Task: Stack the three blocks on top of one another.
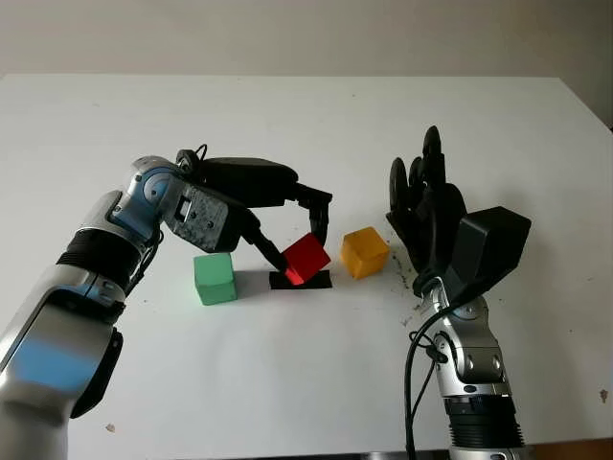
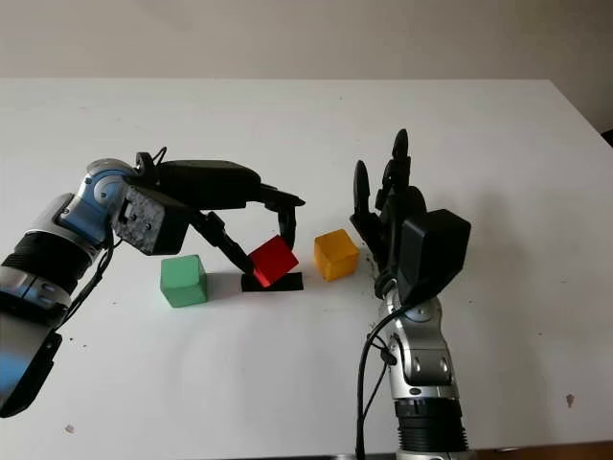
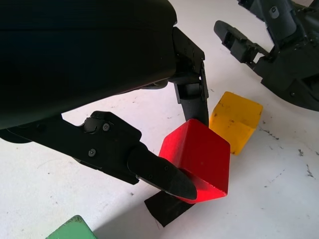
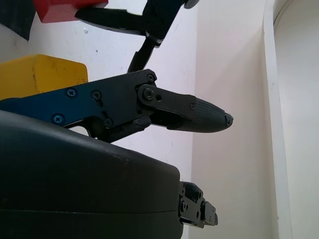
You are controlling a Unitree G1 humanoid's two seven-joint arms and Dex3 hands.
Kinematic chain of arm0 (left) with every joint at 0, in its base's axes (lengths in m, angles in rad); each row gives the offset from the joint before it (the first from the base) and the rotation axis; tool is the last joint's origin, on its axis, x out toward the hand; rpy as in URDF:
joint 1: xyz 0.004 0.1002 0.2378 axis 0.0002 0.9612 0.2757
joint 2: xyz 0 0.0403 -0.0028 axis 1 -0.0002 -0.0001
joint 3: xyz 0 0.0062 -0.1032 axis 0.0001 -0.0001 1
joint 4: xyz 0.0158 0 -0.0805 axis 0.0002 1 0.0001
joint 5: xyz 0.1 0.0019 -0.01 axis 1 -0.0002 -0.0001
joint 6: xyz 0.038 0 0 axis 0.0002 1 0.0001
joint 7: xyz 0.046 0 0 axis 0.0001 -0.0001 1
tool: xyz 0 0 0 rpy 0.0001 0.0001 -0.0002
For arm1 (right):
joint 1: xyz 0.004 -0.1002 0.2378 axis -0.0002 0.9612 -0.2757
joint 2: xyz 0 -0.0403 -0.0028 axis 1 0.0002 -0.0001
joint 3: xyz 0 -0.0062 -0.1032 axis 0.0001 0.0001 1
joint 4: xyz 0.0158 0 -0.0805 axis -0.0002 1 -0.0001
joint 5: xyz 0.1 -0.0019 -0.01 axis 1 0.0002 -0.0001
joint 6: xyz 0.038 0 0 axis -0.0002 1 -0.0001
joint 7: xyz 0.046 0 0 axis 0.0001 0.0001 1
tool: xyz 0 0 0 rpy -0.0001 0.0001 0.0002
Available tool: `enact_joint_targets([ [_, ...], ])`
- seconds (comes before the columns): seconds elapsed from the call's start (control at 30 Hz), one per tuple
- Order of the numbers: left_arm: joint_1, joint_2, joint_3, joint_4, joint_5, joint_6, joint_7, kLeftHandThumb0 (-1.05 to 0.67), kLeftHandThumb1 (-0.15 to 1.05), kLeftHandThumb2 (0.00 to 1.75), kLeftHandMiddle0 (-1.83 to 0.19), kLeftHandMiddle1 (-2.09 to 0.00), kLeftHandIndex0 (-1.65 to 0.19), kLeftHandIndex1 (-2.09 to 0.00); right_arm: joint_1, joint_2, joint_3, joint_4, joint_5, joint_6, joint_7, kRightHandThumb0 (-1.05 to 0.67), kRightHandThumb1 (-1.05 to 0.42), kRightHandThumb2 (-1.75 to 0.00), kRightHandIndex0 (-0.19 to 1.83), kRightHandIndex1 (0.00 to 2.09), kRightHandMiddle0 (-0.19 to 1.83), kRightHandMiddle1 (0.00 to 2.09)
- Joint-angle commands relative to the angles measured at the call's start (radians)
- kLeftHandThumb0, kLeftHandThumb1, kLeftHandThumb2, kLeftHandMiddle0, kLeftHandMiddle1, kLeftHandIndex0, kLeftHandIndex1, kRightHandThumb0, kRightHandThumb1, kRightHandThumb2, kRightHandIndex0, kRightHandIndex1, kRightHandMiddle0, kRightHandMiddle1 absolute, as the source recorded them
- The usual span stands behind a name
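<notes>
Reading left to right across the white table (image 1: 316, 383): we note the green block (image 1: 215, 278) sitting flat and untouched, just beside our left forearm. Next comes the left hand (image 1: 299, 240), closed on the red block (image 1: 306, 259): one finger presses its near-left face, another its far side. The block is tilted on a corner and lifted just clear of a black tape mark (image 1: 301, 280), which we judge to be where it is about to be set down. The tilt probably comes from a pinch across opposite faces rather than a level grip; we expect it will need levelling before it can sit squarely on the mark.

The yellow block (image 1: 365, 252) rests on the table near the red one, apart from it. The right hand (image 1: 421, 196) stands upright just beside the yellow block, open and holding nothing, likely parked clear of the working hand.

Containers: none on the table, so nothing to record. No block is stacked yet; we judge the task at its first pick.
</notes>
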Motion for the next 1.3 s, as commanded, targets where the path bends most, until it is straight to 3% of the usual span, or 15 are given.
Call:
enact_joint_targets([
  [0.0,0.003,-0.005,-0.011,0.017,0.014,-0.004,0.013,-0.41,1.00,0.05,-0.17,-0.05,-0.39,-1.37,0.008,-0.002,-0.006,-0.024,0.002,-0.004,0.000,-0.54,-1.05,-0.59,-0.19,0.05,-0.17,0.05],
  [0.23,-0.006,-0.010,-0.022,0.067,0.060,-0.022,0.053,-0.40,1.02,0.06,-0.12,-0.04,-0.34,-1.46,0.009,0.001,-0.009,-0.033,0.009,0.009,-0.002,-0.53,-1.05,-0.58,-0.18,0.05,-0.17,0.05],
  [0.97,-0.009,0.006,-0.030,0.071,0.131,-0.038,0.110,-0.46,1.04,0.05,-0.10,-0.05,-0.31,-1.43,0.010,-0.002,-0.005,-0.029,0.010,0.000,0.005,-0.54,-1.05,-0.59,-0.18,0.05,-0.17,0.05],
  [1.27,-0.004,0.007,-0.019,0.064,0.129,-0.023,0.116,-0.61,0.96,0.05,0.00,-0.03,-0.08,-0.95,0.010,-0.001,-0.004,-0.025,0.002,0.003,0.000,-0.54,-1.05,-0.59,-0.18,0.06,-0.17,0.05],
])
